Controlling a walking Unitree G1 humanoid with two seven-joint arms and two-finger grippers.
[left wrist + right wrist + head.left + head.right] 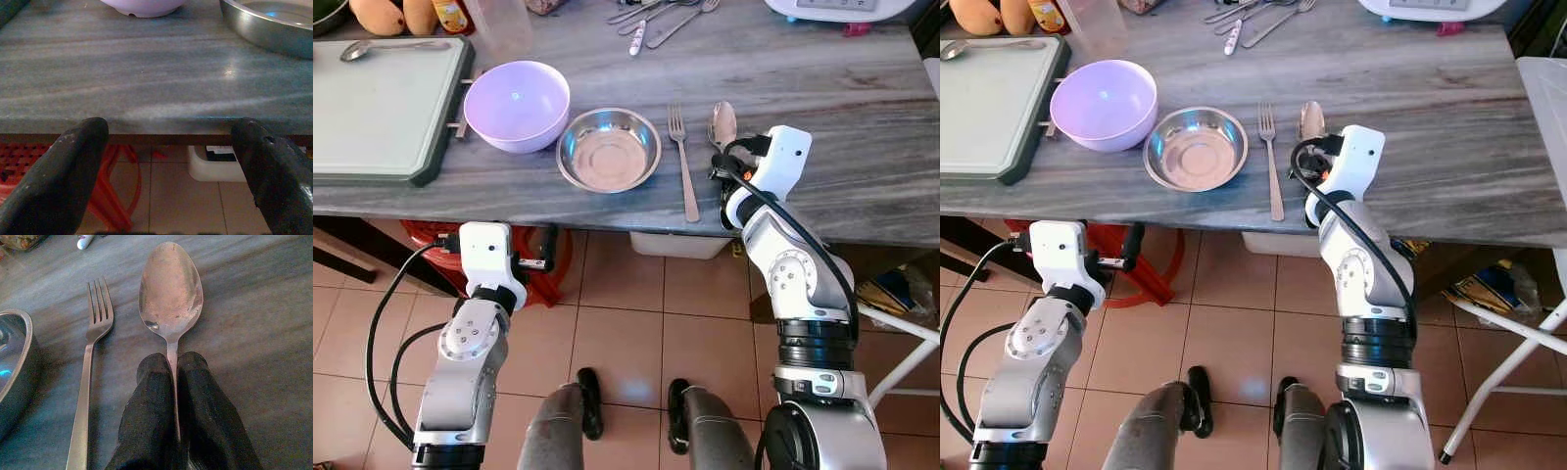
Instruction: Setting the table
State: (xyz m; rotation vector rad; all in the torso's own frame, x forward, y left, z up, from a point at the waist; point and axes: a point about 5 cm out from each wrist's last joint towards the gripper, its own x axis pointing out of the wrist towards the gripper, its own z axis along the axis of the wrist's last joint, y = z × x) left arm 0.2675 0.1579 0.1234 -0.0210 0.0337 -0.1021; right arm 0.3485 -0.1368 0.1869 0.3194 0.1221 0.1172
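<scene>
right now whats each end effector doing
Left end effector: open, empty, in front of the table edge.
Right end effector: closed on the spoon handle.

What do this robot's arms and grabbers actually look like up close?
Both arms are silver metal with round jointed segments and black rings. Each wrist carries a boxy white housing, and black cables loop along the outside. The left gripper and right gripper each end in two long, matte black, rounded fingers.

A steel spoon [170, 290] lies bowl-up on the grey table [862, 108], just right of a fork [682, 157] beside a steel bowl [608, 149] and lilac bowl [517, 104].
</scene>
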